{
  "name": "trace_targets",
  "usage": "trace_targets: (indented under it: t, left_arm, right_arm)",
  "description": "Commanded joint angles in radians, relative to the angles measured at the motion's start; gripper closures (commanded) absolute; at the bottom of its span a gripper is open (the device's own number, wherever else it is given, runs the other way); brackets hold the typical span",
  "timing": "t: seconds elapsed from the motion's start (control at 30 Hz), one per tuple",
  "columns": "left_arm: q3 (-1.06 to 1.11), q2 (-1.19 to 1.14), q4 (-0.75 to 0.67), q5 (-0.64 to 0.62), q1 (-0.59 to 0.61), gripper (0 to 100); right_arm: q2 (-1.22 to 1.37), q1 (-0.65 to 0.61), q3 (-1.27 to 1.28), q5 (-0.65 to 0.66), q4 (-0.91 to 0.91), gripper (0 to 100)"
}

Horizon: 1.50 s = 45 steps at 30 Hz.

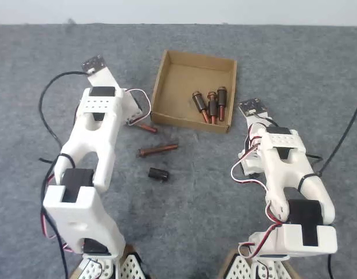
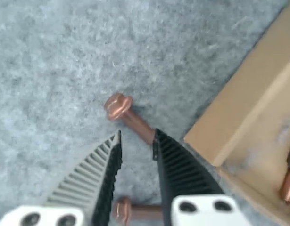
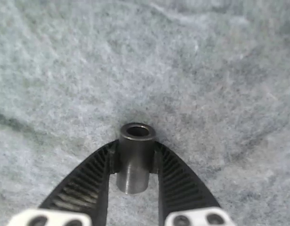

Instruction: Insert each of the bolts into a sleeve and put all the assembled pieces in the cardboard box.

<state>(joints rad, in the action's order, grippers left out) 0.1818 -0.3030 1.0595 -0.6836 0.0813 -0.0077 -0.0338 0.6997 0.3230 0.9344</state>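
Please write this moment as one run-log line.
left gripper: open at bolt beside box; right gripper: shut on sleeve; in box: three assembled pieces; on mat: second bolt, spare sleeve

A grey felt-covered table (image 1: 317,75) carries everything. An open, shallow brown cardboard box (image 1: 190,123) sits toward its far side, between the two arms. Just beside the box's near left corner lies a copper-coloured flanged metal bolt (image 1: 147,127). A second copper bolt (image 1: 158,150) lies nearer the arms' bases, apart from the box. A short black cylindrical sleeve (image 1: 158,173) lies on its side just nearer still.
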Motion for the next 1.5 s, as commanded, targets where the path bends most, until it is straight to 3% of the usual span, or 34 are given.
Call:
trace_targets:
  t: [0.0,0.2,0.5,0.83,0.9,1.0,1.13,1.47]
  left_arm:
    - [0.015,0.072,-0.041,-0.066,0.000,88]
    - [0.104,0.071,-0.161,-0.068,0.000,88]
    - [0.090,0.020,-0.221,-0.068,0.000,88]
    - [-0.147,-0.164,-0.005,-0.069,0.040,88]
    - [-0.153,-0.166,0.005,-0.068,0.037,89]
    - [-0.151,-0.164,0.005,-0.048,0.032,100]
    - [-0.154,-0.163,0.020,0.052,0.025,99]
    - [-0.119,-0.069,0.049,0.164,0.043,99]
  right_arm:
    - [-0.048,0.013,-0.006,0.017,-0.010,99.1]
    - [-0.048,0.013,-0.006,0.017,-0.007,99.1]
    - [-0.048,0.015,-0.006,0.017,-0.004,99.1]
    - [-0.048,0.015,-0.006,0.017,-0.004,99.1]
    - [-0.048,0.015,-0.006,0.017,-0.004,99.1]
    - [-0.048,0.015,-0.006,0.017,-0.004,99.1]
    - [-0.048,0.015,-0.006,0.017,-0.004,99.1]
    - [-0.048,0.015,-0.006,0.017,-0.004,99.1]
